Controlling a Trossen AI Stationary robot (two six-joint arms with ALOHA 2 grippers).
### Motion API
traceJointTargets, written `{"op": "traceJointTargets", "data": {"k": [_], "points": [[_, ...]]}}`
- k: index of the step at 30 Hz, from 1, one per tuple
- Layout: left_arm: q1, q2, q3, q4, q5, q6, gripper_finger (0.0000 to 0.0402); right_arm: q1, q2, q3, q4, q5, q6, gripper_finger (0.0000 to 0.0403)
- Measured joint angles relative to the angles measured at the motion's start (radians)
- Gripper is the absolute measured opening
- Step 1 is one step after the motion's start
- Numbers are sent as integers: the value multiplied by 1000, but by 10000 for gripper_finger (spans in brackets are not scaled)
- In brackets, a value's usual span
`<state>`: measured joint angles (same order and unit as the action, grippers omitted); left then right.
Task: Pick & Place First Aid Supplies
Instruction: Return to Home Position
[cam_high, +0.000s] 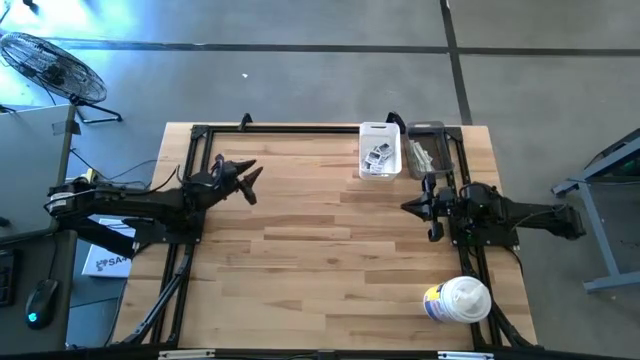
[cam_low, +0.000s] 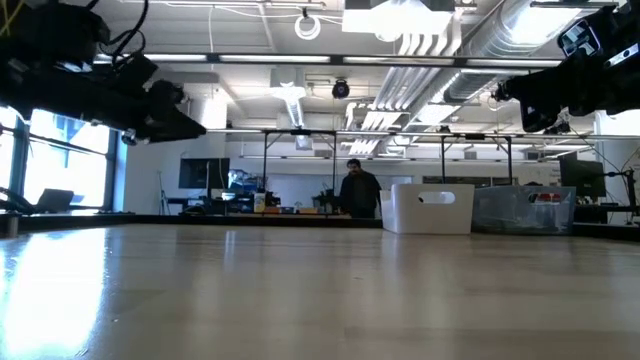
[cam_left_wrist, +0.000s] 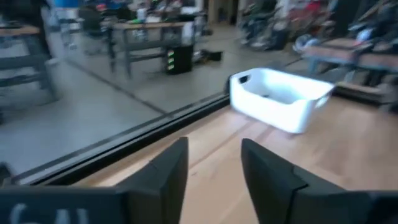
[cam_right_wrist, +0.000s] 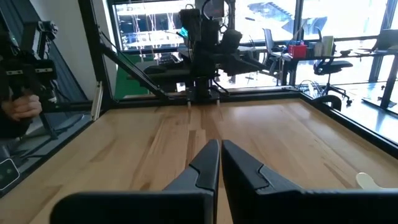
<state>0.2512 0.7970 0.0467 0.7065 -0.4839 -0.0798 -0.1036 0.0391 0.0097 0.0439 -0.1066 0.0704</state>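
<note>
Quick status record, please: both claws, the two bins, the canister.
left claw: open, holding nothing, over the table's left side
right claw: shut, holding nothing, over the right side
white bin: far edge, square packets inside
gray bin: right beside the white bin, strips inside
canister: near right corner

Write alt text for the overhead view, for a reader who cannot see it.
From above, two dark robot arms sit at opposite sides of a wooden table, left pincer open, right pincer shut, both empty. At the table's top edge a white bin holds square packets beside a gray bin of pale strips; a white canister stands bottom right.
</note>
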Motion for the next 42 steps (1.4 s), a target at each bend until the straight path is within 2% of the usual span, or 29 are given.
{"op": "traceJointTargets", "data": {"k": [4,9,14,18,22,24,26,29,31,37,42], "points": [[-25,-103,-20,-19,33,13,107,0,0,0,-1,0,0,12],[-24,-249,-21,-194,41,0,66,0,0,0,-1,0,0,12],[-24,-423,-21,-385,155,20,34,0,0,0,-1,-1,0,12],[-24,-567,-22,-571,250,-52,17,0,0,0,-1,-1,0,12],[-24,-717,-23,-670,264,-130,3,0,0,0,-1,-1,0,12],[-24,-795,-24,-670,366,-115,2,0,0,0,-1,-1,0,12],[-24,-793,-20,-627,501,-109,2,0,0,0,-1,-2,0,12],[-25,-790,-20,-641,594,-109,1,0,1,0,-1,-2,0,12],[-24,-792,-26,-634,584,-109,1,0,0,0,1,-2,0,12],[-22,-791,-26,-643,404,-33,1,0,0,0,2,-2,0,12],[-22,-790,-27,-691,396,-56,1,0,0,-1,2,-2,0,12]]}}
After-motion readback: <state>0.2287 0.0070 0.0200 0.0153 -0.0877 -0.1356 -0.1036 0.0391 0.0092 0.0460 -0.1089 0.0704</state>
